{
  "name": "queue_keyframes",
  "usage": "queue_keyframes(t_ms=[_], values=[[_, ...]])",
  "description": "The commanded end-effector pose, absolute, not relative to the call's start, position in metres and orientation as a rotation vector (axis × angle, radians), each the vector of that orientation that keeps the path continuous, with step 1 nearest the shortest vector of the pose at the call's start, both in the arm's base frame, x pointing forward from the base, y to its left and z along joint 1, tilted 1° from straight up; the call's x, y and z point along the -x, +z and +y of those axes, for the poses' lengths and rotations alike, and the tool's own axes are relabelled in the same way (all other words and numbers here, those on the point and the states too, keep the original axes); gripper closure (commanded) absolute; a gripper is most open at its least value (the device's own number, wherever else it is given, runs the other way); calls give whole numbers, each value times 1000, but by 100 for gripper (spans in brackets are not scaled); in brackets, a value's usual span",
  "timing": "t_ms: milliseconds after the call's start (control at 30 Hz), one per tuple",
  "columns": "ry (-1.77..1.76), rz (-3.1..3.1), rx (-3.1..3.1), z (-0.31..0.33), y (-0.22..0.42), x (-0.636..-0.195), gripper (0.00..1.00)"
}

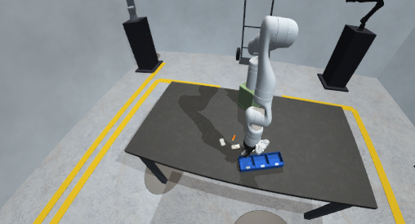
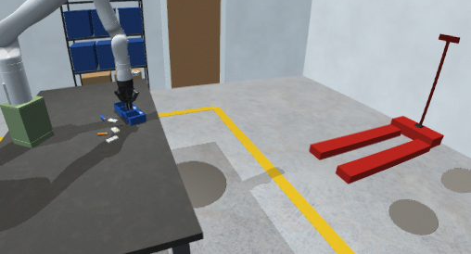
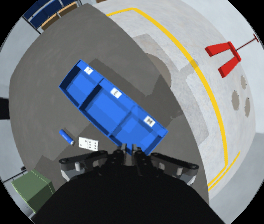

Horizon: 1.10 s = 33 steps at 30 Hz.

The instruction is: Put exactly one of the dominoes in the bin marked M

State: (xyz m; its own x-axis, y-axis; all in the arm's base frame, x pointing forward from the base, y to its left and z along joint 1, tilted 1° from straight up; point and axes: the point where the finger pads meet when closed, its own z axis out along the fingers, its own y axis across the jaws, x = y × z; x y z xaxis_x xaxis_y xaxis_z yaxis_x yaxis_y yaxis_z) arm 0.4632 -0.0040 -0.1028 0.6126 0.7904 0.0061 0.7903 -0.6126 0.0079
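Observation:
Three white dominoes lie on the dark table: one (image 1: 221,141) (image 2: 111,139) at the left, one (image 1: 235,146) (image 2: 115,129) in the middle, and one (image 1: 263,144) (image 2: 112,120) (image 3: 87,143) close to the bin. The blue three-compartment bin (image 1: 261,168) (image 2: 137,120) (image 3: 96,117) stands near the table's front edge; its white labels are too small to read. My gripper (image 1: 246,150) (image 2: 127,105) (image 3: 129,149) is shut with nothing between the fingers. It hangs low, just over the bin's left end.
A small orange piece (image 1: 234,137) (image 2: 101,133) and a small blue piece (image 2: 103,117) (image 3: 66,136) lie near the dominoes. A green block (image 1: 245,96) (image 2: 25,120) (image 3: 32,185) bears the arm's base at the back of the table.

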Motion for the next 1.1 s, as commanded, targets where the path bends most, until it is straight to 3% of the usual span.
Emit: queue_keyframes(t_ms=[0,467,1067], values=[[10,1246,-2873,0,-102,-463,91],[14,341,-3115,0,-102,-463,91],[14,328,-3117,-1,-126,-464,91]])
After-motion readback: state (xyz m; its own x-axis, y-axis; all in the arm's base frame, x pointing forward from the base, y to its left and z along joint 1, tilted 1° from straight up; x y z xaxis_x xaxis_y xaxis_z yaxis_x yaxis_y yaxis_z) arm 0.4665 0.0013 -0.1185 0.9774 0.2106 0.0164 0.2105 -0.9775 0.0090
